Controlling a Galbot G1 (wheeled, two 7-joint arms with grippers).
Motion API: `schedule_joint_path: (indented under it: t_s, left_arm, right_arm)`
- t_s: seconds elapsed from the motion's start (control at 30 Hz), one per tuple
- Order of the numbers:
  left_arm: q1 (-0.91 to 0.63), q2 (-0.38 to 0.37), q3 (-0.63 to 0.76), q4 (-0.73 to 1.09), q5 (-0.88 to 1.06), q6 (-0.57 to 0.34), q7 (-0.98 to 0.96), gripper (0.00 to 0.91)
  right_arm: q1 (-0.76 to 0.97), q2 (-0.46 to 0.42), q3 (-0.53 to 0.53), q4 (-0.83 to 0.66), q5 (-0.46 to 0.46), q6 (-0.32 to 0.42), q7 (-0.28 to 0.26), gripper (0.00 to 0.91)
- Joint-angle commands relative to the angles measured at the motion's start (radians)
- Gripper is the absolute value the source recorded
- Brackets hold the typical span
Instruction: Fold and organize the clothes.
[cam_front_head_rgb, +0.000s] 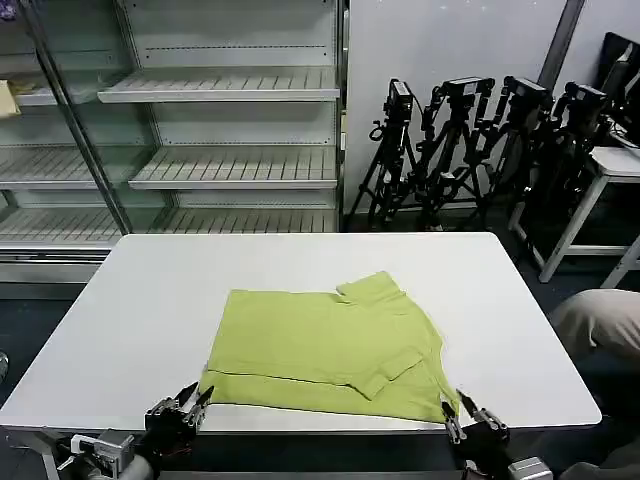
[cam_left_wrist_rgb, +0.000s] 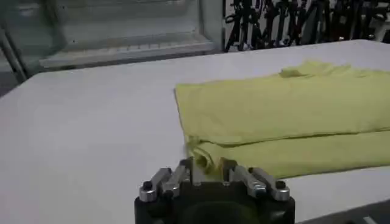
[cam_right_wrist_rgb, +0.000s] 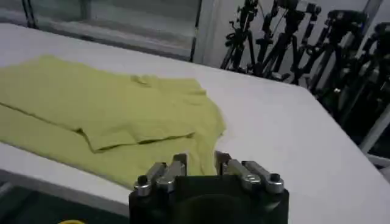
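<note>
No legible txt, labels or nos. anywhere.

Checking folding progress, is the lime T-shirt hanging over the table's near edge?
No, the lime T-shirt lies wholly on the white table, its folded near hem just inside the edge.

My left gripper (cam_left_wrist_rgb: 208, 171) covers the near corner of the lime thin-fabric T-shirt (cam_left_wrist_rgb: 286, 109); it's open, with no cloth in it. No cloth in my right gripper (cam_right_wrist_rgb: 200, 164) either. Shirt's far side is in full view.

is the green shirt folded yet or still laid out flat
Partly folded. The T-shirt lies on the table with its sleeves turned in and a doubled layer along its near edge.
</note>
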Motion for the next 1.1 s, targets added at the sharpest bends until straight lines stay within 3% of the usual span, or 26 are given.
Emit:
schedule_joint_path:
  t_s: [0.03, 0.23, 0.37, 0.43, 0.5, 0.8, 1.1]
  left_arm:
    - [-0.042, 0.021, -0.021, -0.077, -0.009, 0.013, -0.02, 0.907]
    - [-0.268, 0.114, 0.089, 0.076, -0.058, -0.043, -0.055, 0.907]
    - [-0.462, 0.181, 0.197, 0.299, -0.083, -0.075, -0.065, 0.907]
    - [-0.512, 0.191, 0.217, 0.345, -0.103, -0.076, -0.068, 0.907]
    - [-0.557, 0.213, 0.237, 0.389, -0.138, -0.074, -0.067, 0.907]
    - [-0.764, 0.255, 0.327, 0.596, -0.211, -0.02, -0.063, 0.907]
    - [-0.904, 0.212, 0.417, 0.739, -0.302, 0.014, -0.123, 0.907]
  right_arm:
    - [0.044, -0.021, 0.052, 0.044, 0.061, -0.012, 0.0, 0.907]
    - [0.45, 0.021, -0.134, -0.127, 0.077, -0.114, 0.08, 0.907]
    - [0.675, 0.063, -0.301, -0.284, 0.079, -0.115, 0.12, 0.907]
    - [0.752, 0.079, -0.332, -0.348, 0.081, -0.115, 0.126, 0.907]
    - [0.864, 0.1, -0.389, -0.439, 0.097, -0.115, 0.166, 0.907]
    - [1.109, 0.18, -0.484, -0.733, 0.21, -0.118, 0.274, 0.907]
    - [1.196, 0.216, -0.509, -0.938, 0.215, -0.118, 0.269, 0.907]
